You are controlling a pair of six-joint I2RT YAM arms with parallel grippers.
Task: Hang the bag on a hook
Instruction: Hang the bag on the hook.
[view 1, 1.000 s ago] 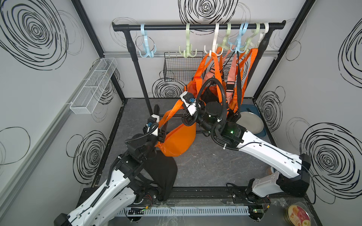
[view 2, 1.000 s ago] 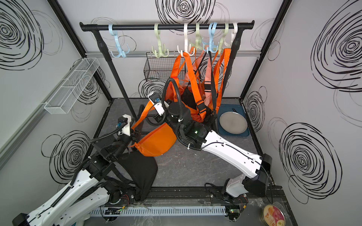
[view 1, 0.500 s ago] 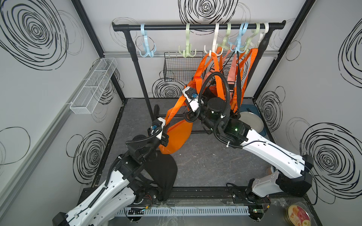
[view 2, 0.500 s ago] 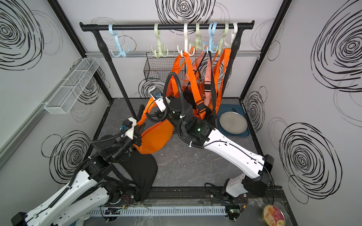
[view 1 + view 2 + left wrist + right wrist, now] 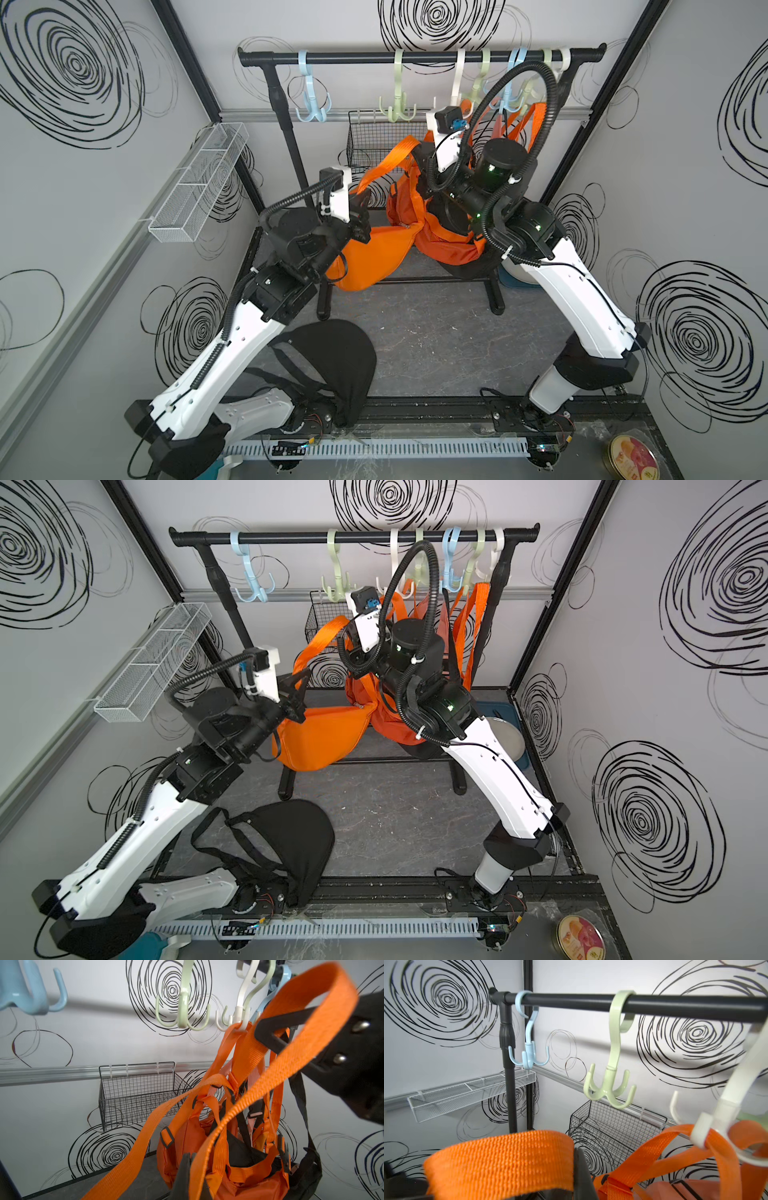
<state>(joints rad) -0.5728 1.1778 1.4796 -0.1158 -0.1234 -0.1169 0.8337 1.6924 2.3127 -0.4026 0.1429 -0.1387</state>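
An orange bag [image 5: 374, 253] [image 5: 324, 737] hangs in the air between my two arms, in front of the rack. Its long orange strap [image 5: 390, 158] [image 5: 276, 1076] [image 5: 500, 1157] loops up from it. My left gripper [image 5: 360, 205] [image 5: 300, 681] [image 5: 194, 1160] is shut on the strap low down, near the bag's body. Higher up, my right gripper [image 5: 420, 163] [image 5: 351, 637] [image 5: 572, 1159] is shut on the top of the strap loop. The loop is just below an empty green hook [image 5: 397, 106] [image 5: 336, 586] [image 5: 610, 1084] on the black rail [image 5: 353, 58].
Other orange bags [image 5: 449, 245] hang from the white hook [image 5: 458, 83] and the hooks at the rail's right end. An empty blue hook [image 5: 311, 108] hangs at the left. A black wire basket [image 5: 370, 141] sits on the back wall, a black bag [image 5: 332, 365] lies on the floor, and a white mesh tray [image 5: 199, 183] is on the left wall.
My left gripper has shut on the strap. Both arms have risen toward the rail, lifting the orange bag off the floor and bringing the strap loop up near the hooks.
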